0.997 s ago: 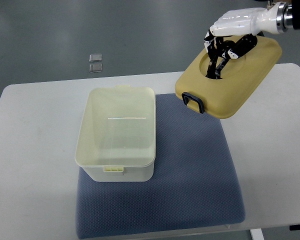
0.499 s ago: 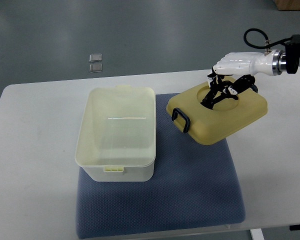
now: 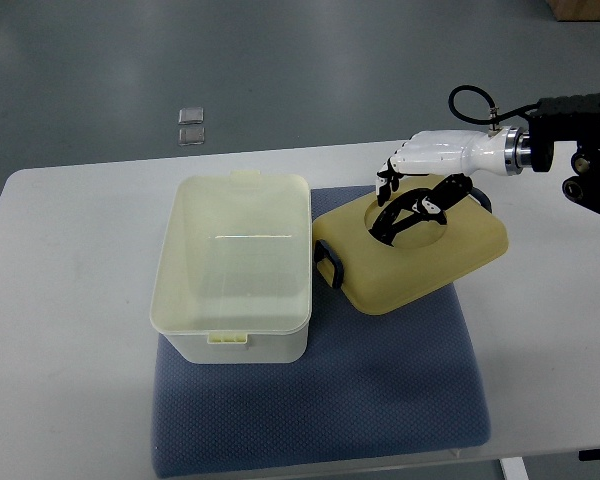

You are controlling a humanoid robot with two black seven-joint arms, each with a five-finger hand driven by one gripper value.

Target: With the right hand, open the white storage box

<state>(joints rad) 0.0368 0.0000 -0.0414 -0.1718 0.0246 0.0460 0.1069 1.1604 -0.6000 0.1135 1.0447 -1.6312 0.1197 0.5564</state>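
Note:
The white storage box (image 3: 235, 265) stands open and empty on the left part of a blue mat (image 3: 380, 380). Its yellow lid (image 3: 415, 255), with a dark clip (image 3: 330, 265) at its left end, is low above the mat just right of the box. My right hand (image 3: 405, 195) comes in from the right edge. Its fingers are curled into the round recess on top of the lid and hold it.
The mat lies on a white table (image 3: 60, 330) whose right edge is near the arm. Two small clear squares (image 3: 190, 125) lie on the grey floor beyond the table's far edge.
My right hand has carried the lid down and to the left, from tilted high above the table's far right to low above the mat beside the box.

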